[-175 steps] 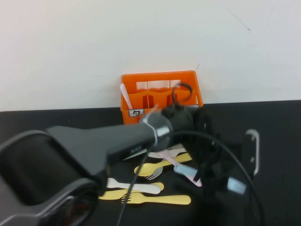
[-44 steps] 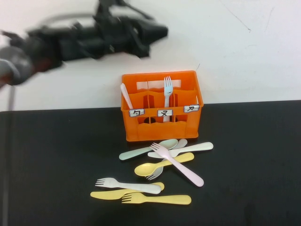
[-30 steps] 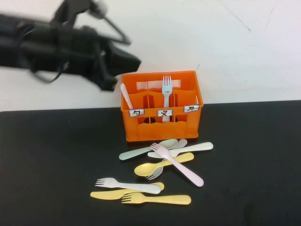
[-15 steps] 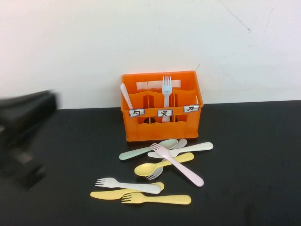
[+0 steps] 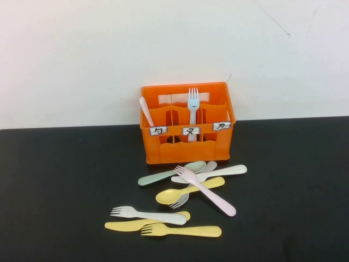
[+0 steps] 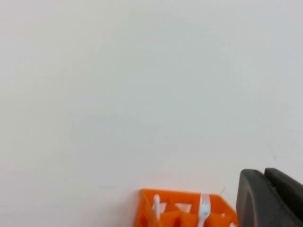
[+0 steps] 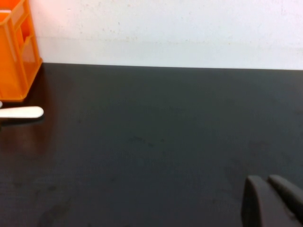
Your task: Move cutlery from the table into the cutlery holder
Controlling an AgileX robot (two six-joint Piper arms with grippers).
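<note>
a plain white wall (image 5: 174, 49) rises behind the far edge of the black surface, marked in the high view by a thin dark hairline scratch (image 5: 274, 21) toward its upper right, and the same wall fills most of the left wrist view (image 6: 142, 94).

Orange cutlery holder (image 5: 187, 146), white labels (image 5: 191, 131) with black characters; black table (image 5: 65, 185); yellow fork (image 5: 182, 231); spoon (image 5: 169, 174) perhaps sage green.

Black table (image 5: 65, 180) w/ orange cutlery holder (image 5: 188, 143) & loose cutlery (image 5: 185, 196) in front.
</note>
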